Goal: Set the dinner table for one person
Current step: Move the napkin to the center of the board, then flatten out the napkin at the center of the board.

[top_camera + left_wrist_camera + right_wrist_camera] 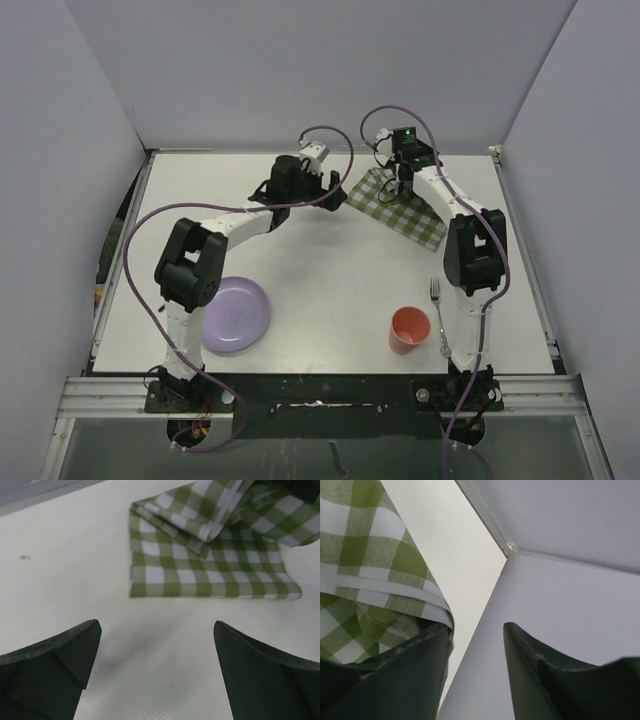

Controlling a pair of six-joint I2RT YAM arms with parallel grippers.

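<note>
The white dinner table [330, 270] holds a green-and-white checked cloth [405, 207] at the far right. The cloth also shows in the left wrist view [210, 565], with its far part bunched up in folds. My left gripper [338, 190] is open and empty just left of the cloth, well above the table [156, 624]. My right gripper [393, 185] is at the cloth's far edge. Its jaws stand apart with nothing between them [477, 626]. A lifted fold of the cloth [370, 555] lies against the outside of its left finger [410, 670].
A purple plate [235, 312] lies at the near left. An orange cup [409, 329] stands at the near right with a fork [438, 315] beside it, close to the right arm's base. Grey walls enclose the table on three sides.
</note>
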